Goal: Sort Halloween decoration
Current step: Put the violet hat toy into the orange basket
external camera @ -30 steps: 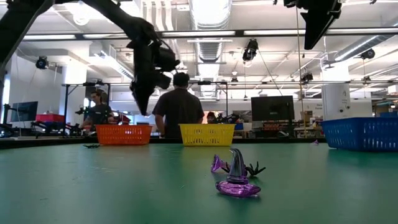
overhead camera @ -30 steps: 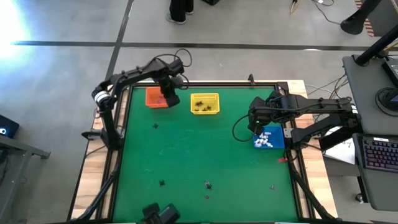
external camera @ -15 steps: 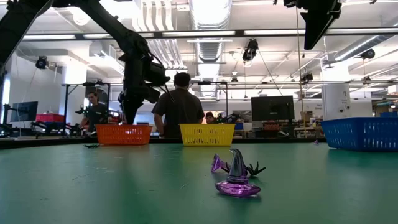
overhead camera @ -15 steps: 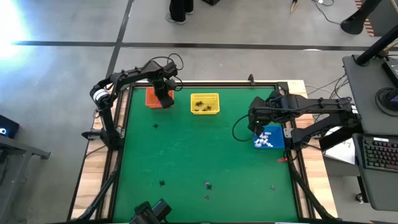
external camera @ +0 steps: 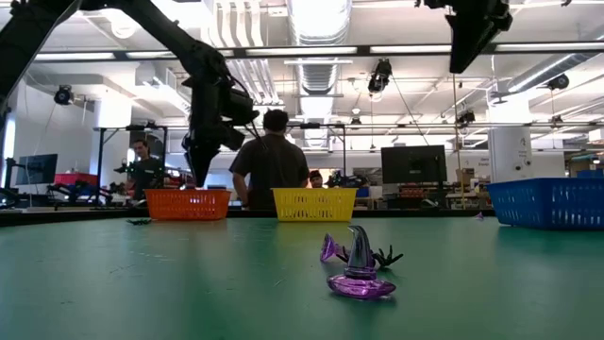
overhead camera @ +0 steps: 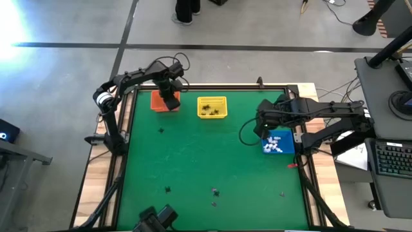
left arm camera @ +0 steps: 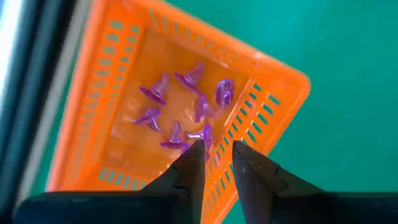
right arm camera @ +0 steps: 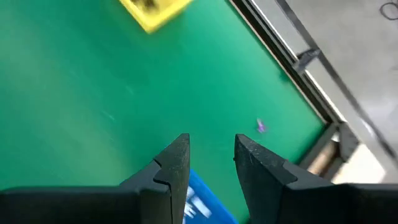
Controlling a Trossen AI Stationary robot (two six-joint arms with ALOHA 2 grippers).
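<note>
Left wrist view: left gripper (fingers parted) above orange basket.

The table is covered in plain, even green, framed by a black rail with pale wood showing at the outer edges. At the upper left of the high view sits an orange basket with a slotted lattice wall; the purple translucent witch hats inside it look glossy. Right of it, a yellow basket holds dark, blackish trinkets. At centre right, a blue basket carries white trinkets. In the low view, a shiny purple witch hat stands on the green. Both arms are matt black. The surrounding floor is grey.
</note>
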